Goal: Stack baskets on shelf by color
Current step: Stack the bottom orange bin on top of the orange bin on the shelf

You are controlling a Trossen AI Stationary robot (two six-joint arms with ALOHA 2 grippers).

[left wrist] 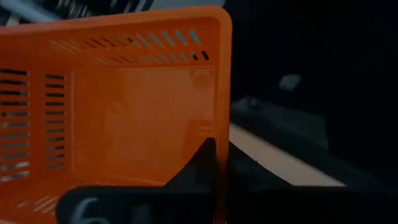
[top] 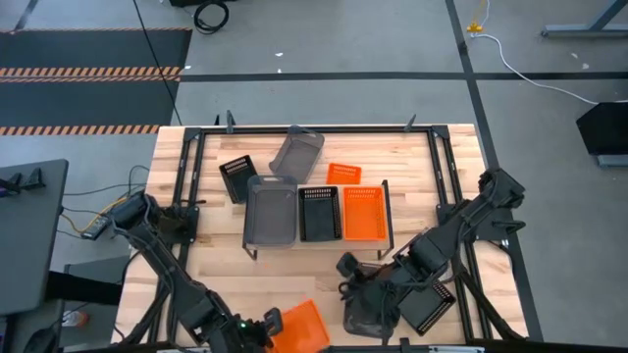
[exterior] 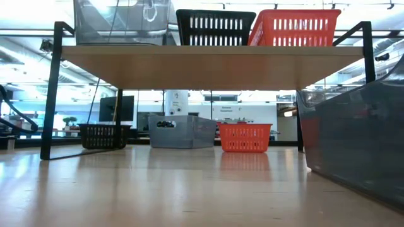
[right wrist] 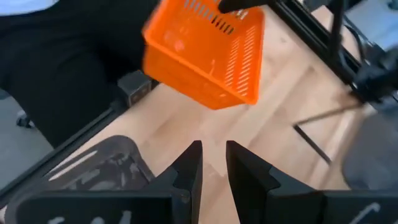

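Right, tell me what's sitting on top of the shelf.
On the shelf stand three baskets in a row: a grey basket, a black basket and an orange basket. Whether any is a stack of nested baskets cannot be seen.

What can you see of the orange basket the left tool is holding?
The orange basket is a small rectangular tray of what looks like bright plastic, with slotted walls, a solid floor and a smooth rim. It appears empty. It is lifted clear of the table and tilted, at the front edge left of centre. The left tool is shut on its wall, one finger inside. Nothing else touches it; the right tool is apart from it.
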